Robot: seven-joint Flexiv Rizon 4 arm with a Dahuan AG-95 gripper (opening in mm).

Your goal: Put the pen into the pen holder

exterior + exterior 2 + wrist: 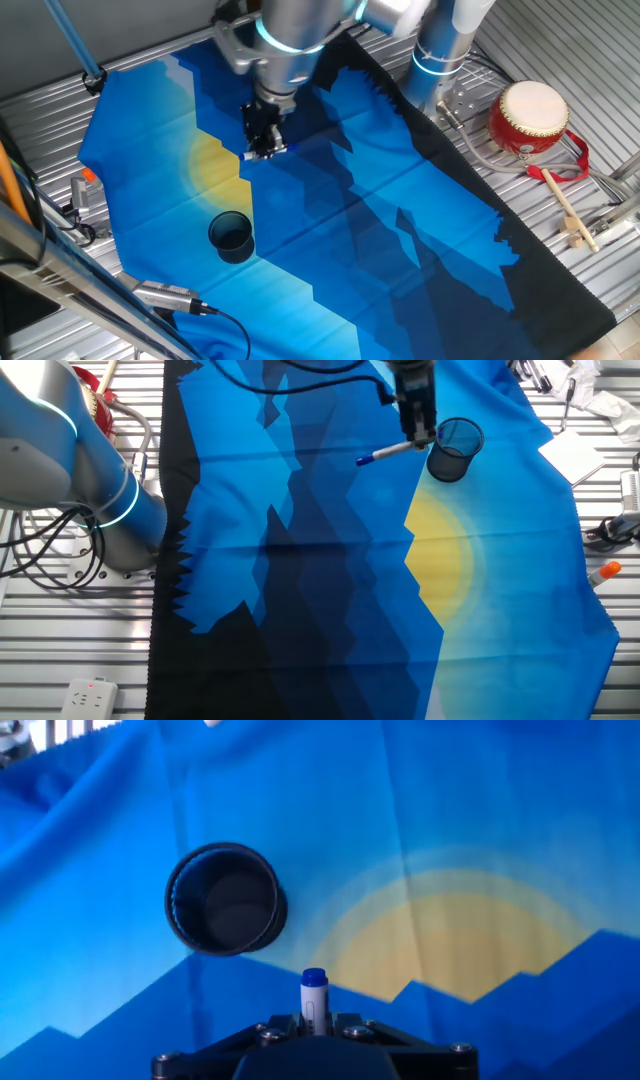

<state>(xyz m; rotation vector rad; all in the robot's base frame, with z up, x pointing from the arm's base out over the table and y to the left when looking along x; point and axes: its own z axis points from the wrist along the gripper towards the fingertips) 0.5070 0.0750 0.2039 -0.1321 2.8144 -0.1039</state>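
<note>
Arm reaching down over the cloth, pincer [421,436] clamped on pen [392,452], seemingly level, near pen holder [455,448]

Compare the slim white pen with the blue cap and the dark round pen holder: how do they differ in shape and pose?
The slim white pen is long and thin, held level above the cloth in the gripper; the dark round pen holder is a squat open cup standing upright on the cloth. Both sit near the yellow patch.
</note>
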